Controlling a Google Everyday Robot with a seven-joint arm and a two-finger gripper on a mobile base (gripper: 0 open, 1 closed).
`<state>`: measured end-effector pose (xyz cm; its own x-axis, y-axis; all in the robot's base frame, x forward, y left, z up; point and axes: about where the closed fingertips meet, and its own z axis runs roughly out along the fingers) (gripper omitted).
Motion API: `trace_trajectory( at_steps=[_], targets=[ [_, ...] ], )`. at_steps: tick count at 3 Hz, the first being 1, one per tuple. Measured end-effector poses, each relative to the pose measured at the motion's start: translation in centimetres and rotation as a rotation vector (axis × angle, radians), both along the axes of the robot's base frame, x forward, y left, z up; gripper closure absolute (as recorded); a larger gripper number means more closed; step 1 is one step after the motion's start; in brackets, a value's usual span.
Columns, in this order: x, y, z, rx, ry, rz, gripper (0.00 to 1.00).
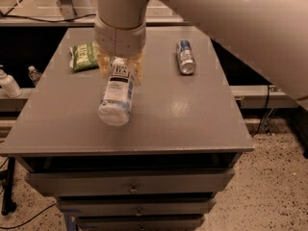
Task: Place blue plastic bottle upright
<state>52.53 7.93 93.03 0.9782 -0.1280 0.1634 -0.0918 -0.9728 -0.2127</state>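
The blue plastic bottle (117,94) is clear with a pale blue-and-white label and dark text. It is tilted, its bottom end pointing toward the camera, lifted above the grey table (183,119). My gripper (120,67) hangs from the big white arm at the top and is shut on the bottle's upper part, a translucent finger on each side of it. The bottle's cap is hidden between the fingers.
A silver-and-blue can (185,57) lies on its side at the back right of the table. A green snack bag (85,55) lies at the back left. A white pump bottle (8,83) and a small bottle (33,74) stand on a lower shelf at left. Drawers sit below the tabletop.
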Motion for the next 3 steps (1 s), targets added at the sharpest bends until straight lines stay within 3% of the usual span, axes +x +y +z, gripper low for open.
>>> trace_trajectory(
  at_steps=[1, 2, 3],
  targets=[
    [-0.3, -0.4, 1.0, -0.031, -0.075, 0.085, 1.0],
    [0.0, 0.1, 2.2, -0.039, -0.151, 0.212, 1.0],
    [1.2, 0.7, 3.0, 0.027, -0.22, 0.354, 1.0]
  ],
)
